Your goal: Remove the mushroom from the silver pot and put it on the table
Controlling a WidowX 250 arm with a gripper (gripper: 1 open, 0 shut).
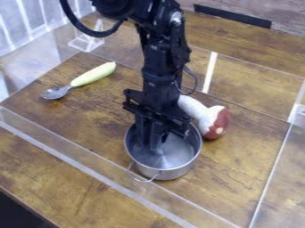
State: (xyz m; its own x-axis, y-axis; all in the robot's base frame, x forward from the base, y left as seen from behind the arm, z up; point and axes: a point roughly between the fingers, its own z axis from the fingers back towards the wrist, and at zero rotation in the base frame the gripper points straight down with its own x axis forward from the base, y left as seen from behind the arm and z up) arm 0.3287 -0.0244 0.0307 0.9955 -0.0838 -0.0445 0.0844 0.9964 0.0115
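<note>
My gripper (152,141) hangs down inside the pot (166,151); how far its jaws stand apart I cannot tell. The mushroom (210,119) lies on the table (71,125) beside the pot

Table (71,191): dark brown wood grain, clear acrylic strips along edges and across surface. Pot (165,158) stands on it near centre, toward front. Mushroom (210,119) lies on its side on table, just right of and behind pot, cap to right, pale stem to left. Spoon with yellow-green handle (93,73) lies at left rear, long axis diagonal. Its grey bowl lies at handle's lower-left end, toward left edge.
</note>
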